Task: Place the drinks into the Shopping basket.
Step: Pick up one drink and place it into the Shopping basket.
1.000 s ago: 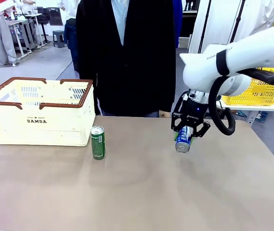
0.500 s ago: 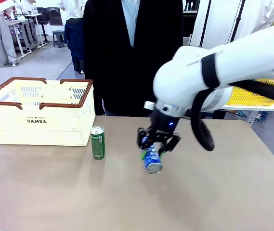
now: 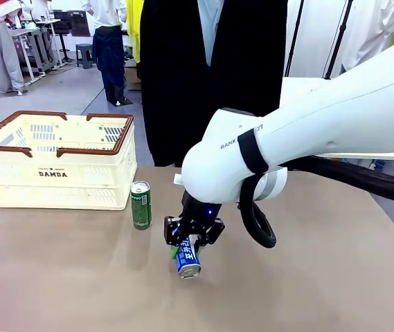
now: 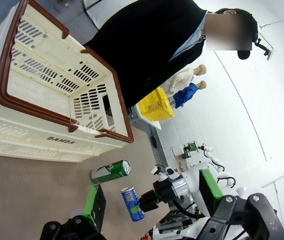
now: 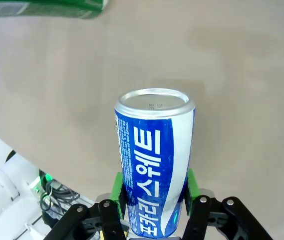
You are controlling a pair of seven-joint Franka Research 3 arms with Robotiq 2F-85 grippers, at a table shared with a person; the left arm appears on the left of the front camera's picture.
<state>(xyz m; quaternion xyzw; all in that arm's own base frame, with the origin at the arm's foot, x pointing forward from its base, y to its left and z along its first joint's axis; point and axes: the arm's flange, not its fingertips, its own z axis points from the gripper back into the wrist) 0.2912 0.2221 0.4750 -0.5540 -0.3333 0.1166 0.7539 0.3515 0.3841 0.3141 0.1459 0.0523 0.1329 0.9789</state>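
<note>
Two cans carry print you can check. The blue can (image 5: pixel 154 165) has large white Korean lettering running along its length, with a panel of fine white print beside it that is too small to read. The green can (image 3: pixel 140 205) has white markings that you cannot read from the front. On the near side of the basket (image 3: pixel 52 181) you can read "DAMDA" in dark letters, with a smaller unreadable line above it. The letters "RANK" show on the white shell of the right arm.

Look at the right gripper (image 3: pixel 187 249): its jaws are closed on the blue can, with a green pad pressed to each side of the can's lower body. The silver top points away from the wrist, down toward the bench (image 3: pixel 321 277). That can sits tilted, well to the right of the basket and past the green can.

The green can stands upright on the bench just beside the basket's near right corner, apart from the blue one.

On the left gripper (image 4: pixel 149 196), the jaws are spread wide with nothing between them, and the basket lies ahead of them.

A person (image 3: pixel 203 76) in a dark jacket stands behind the bench, to the right of the basket.
</note>
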